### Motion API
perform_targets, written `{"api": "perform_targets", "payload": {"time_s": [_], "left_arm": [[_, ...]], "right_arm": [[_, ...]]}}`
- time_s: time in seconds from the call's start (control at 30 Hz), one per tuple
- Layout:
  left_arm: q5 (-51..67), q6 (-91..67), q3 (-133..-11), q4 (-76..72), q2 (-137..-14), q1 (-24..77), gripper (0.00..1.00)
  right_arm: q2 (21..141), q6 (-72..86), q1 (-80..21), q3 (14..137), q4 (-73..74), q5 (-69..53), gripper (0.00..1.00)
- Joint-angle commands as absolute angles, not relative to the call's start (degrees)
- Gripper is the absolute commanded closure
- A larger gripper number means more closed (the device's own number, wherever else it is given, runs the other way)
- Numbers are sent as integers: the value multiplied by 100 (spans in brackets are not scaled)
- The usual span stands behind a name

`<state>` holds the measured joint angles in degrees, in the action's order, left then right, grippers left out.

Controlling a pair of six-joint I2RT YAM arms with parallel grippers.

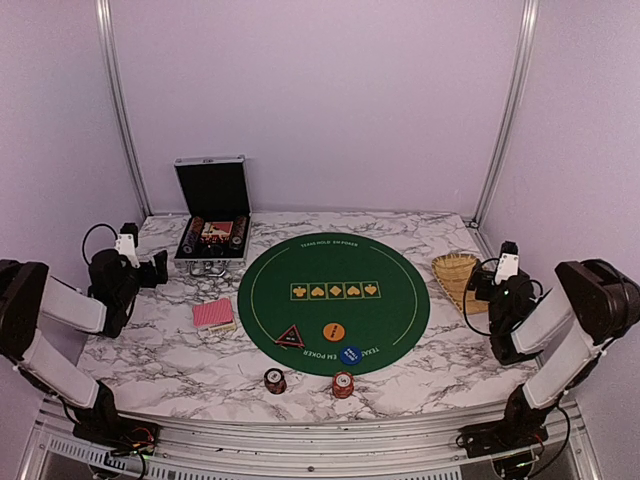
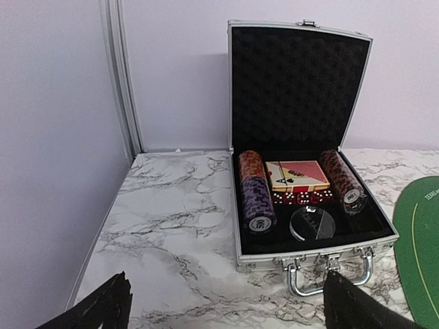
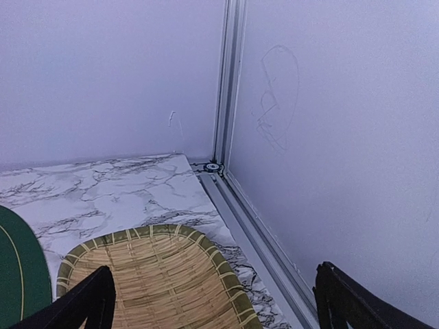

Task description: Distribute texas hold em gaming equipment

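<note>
A stack of pink-red-backed cards (image 1: 213, 314) lies on the marble left of the round green mat (image 1: 335, 290). On the mat's near part lie a triangular marker (image 1: 290, 337), an orange disc (image 1: 333, 331) and a blue disc (image 1: 350, 354). A dark chip stack (image 1: 274, 380) and a red-orange chip stack (image 1: 342, 384) stand on the marble in front of the mat. My left gripper (image 1: 157, 268) is open and empty, facing the case; in its wrist view (image 2: 226, 317) the fingers stand wide apart. My right gripper (image 1: 479, 282) is open and empty at the basket (image 3: 212, 310).
The open black metal-edged case (image 1: 211, 215) stands at the back left; inside are chip rows (image 2: 256, 195), a card box (image 2: 298, 175), red dice and a clear disc. The woven basket (image 1: 455, 275) sits right of the mat, by the frame rail (image 3: 257, 233).
</note>
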<state>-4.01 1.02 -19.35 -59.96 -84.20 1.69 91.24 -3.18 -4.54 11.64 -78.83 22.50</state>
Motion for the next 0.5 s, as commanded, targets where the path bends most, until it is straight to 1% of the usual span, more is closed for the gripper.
{"api": "perform_targets", "payload": {"time_s": [0.0, 0.1, 0.27, 0.33, 0.37, 0.47], "left_arm": [[-132, 204, -2568, -4480, -7894, 106, 1], [-28, 201, -3052, -3434, -7650, 63, 1], [377, 332, -4109, -1589, -7454, 44, 1], [476, 389, -4522, -738, -7453, 39, 1], [546, 413, -4686, -446, -7454, 37, 1], [747, 462, -4983, -17, -7406, 38, 1]], "right_arm": [[9002, -259, -447, 1160, -8099, 2384, 1], [9031, -347, -490, 1042, -8403, 2365, 1], [8935, -576, -654, 1021, -8495, 2404, 1], [8513, -553, -719, 1315, -7652, 2771, 1], [8238, -467, -715, 1552, -6760, 2882, 1], [7647, -321, -718, 2284, -5088, 2859, 1]]}}
